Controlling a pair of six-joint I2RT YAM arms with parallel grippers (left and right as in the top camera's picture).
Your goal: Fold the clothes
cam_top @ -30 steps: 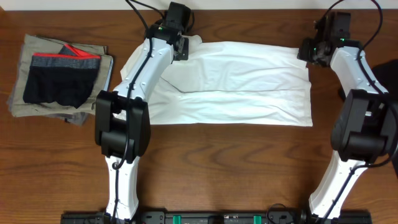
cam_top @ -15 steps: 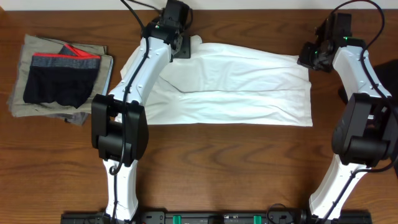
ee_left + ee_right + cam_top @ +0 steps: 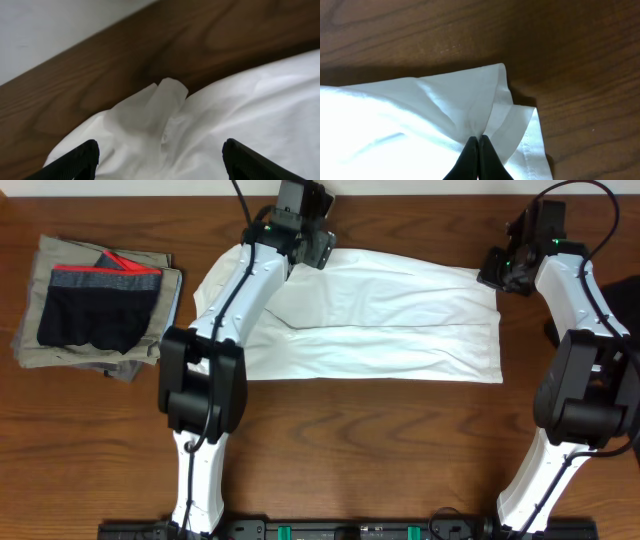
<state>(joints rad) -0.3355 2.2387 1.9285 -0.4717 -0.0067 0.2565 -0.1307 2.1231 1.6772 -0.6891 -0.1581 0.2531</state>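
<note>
The white T-shirt (image 3: 380,320) lies flat across the table's far middle, folded into a long band. A small peak of its cloth (image 3: 155,105) stands up near the table's far edge. My left gripper (image 3: 318,248) hovers over the shirt's far left corner. It is open (image 3: 160,147), with cloth below the jaws and nothing between them. My right gripper (image 3: 495,268) sits at the shirt's far right corner, shut (image 3: 479,142) on a pinch of the hem, with creases running up to the fingertips. A black garment (image 3: 622,292) peeks in at the right edge, mostly hidden by the right arm.
A stack of khaki-grey folded pieces (image 3: 60,255) with black shorts (image 3: 95,315) on top lies at the far left. The table's far edge and a pale wall (image 3: 50,30) run just beyond the shirt. Bare wood (image 3: 380,450) fills the near half.
My left gripper has opened and let go of the shirt's far left corner, then shifted a little to the right. The right gripper stays shut on its corner.
</note>
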